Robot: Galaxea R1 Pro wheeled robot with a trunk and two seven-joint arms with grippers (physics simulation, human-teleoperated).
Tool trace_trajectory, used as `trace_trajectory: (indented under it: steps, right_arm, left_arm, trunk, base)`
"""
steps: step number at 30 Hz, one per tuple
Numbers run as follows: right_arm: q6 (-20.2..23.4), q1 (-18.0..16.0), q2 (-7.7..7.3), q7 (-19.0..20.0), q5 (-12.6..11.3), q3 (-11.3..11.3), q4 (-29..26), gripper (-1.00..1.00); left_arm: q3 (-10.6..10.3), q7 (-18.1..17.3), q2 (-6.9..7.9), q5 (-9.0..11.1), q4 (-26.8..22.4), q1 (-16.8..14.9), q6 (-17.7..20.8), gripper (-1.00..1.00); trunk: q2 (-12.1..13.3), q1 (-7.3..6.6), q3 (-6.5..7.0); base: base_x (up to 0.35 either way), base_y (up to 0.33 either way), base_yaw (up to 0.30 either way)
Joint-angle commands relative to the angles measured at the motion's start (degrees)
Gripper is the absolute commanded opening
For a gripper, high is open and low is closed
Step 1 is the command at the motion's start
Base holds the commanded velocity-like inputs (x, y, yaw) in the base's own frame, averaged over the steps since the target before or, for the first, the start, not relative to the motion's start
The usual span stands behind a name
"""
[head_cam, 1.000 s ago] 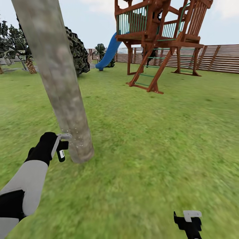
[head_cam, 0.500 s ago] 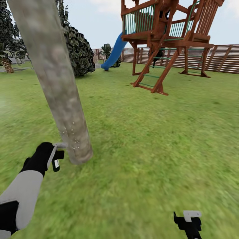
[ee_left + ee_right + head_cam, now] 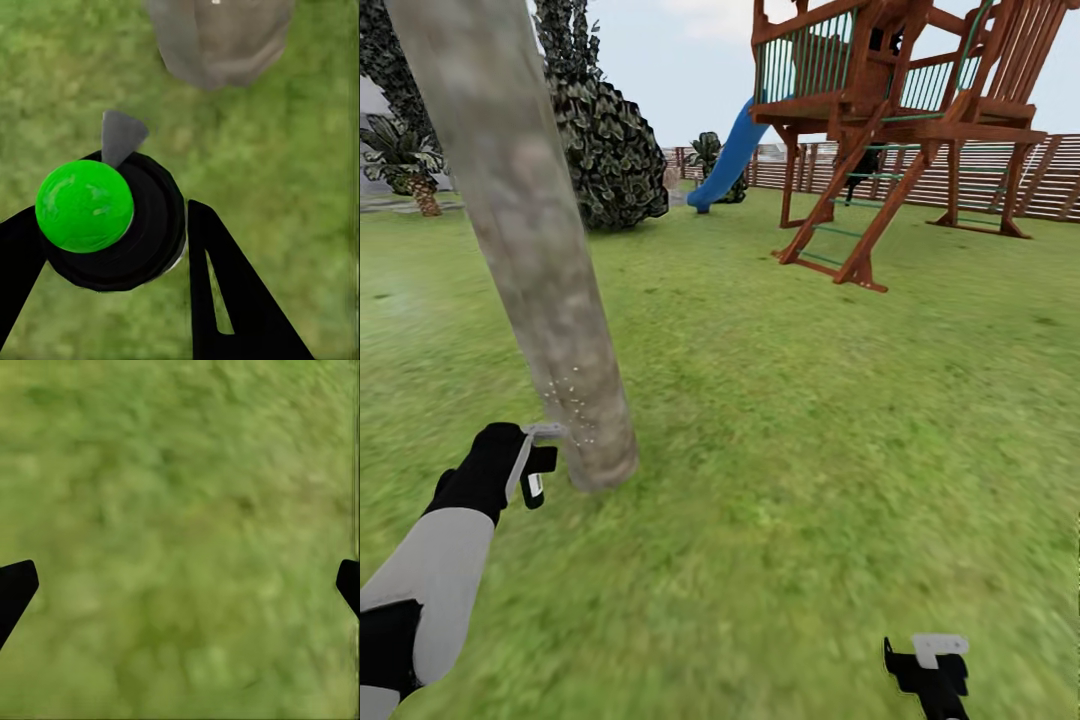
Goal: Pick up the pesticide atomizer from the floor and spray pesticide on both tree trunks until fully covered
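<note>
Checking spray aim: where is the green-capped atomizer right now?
In the left end effector, the green-capped black atomizer sits low at the head view's left, beside the mottled beige-grey tree trunk base.
</note>
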Motion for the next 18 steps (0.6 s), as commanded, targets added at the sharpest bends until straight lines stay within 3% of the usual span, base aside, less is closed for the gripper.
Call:
trace_trajectory:
  steps: [1,18]
  right_arm:
    - [-0.2,-0.1,-0.12,-0.4,0.6,-0.3,0.1,1.0]
    - [-0.2,-0.1,0.13,-0.3,0.6,-0.3,0.1,1.0]
  left_arm:
    - [0.1,-0.2,-0.08,-0.4,-0.1,-0.1,0.3,-1.0]
    - [0.1,-0.2,-0.38,-0.3,-2.5,-0.9,1.0,-1.0]
  trunk:
    - [0.0,0.01,-0.05]
    - [0.0,0.01,-0.05]
  base:
    - [0.162,-0.258,0.001]
    - [0.125,-0.264,0.0]
